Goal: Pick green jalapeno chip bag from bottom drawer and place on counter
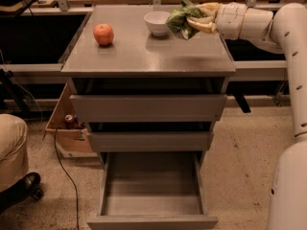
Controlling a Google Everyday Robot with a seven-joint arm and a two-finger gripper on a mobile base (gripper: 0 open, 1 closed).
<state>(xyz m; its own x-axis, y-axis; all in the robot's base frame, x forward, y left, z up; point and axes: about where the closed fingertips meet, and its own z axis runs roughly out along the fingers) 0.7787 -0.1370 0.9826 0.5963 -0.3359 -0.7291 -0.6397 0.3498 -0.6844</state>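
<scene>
My gripper point(194, 19) is shut on the green jalapeno chip bag point(179, 19) and holds it just above the far right part of the counter point(144, 51), right beside the white bowl point(157, 22). The white arm reaches in from the right. The bottom drawer point(152, 195) stands pulled open below, its grey floor bare. The two upper drawers are closed.
A red apple point(103, 34) sits on the counter's far left. A cardboard box point(67, 126) with a can stands left of the cabinet, with a cable on the floor. A person's knee and shoe show at the lower left. Wooden tables stand behind.
</scene>
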